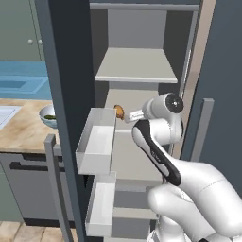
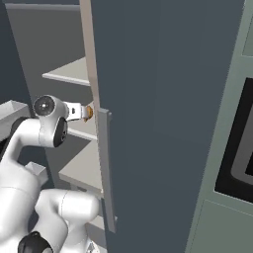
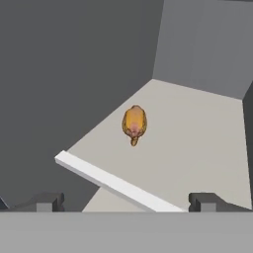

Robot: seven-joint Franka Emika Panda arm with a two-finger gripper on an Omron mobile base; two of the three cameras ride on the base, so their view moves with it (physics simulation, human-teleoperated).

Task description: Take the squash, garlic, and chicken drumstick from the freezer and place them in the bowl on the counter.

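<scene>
Orange-brown drumstick (image 3: pixel 134 123) lies alone on a pale freezer shelf (image 3: pixel 197 128) as the gripper (image 3: pixel 126 201), jaws spread wide, lines up ahead of it, apparently for a grasp; the bowl (image 1: pixel 47 115) waits on the counter (image 1: pixel 23 127).

1. Chicken drumstick (image 3: pixel 134 123): orange-brown, slightly glossy, faintly mottled skin.
2. Freezer (image 1: pixel 71 71) shell: matt slate-grey; its shelf (image 3: pixel 197 138) smooth, pale, matt.
3. Counter (image 1: pixel 23 125): beige marbled stone look.
4. Door bin (image 1: pixel 97 142): smooth white plastic.
</scene>
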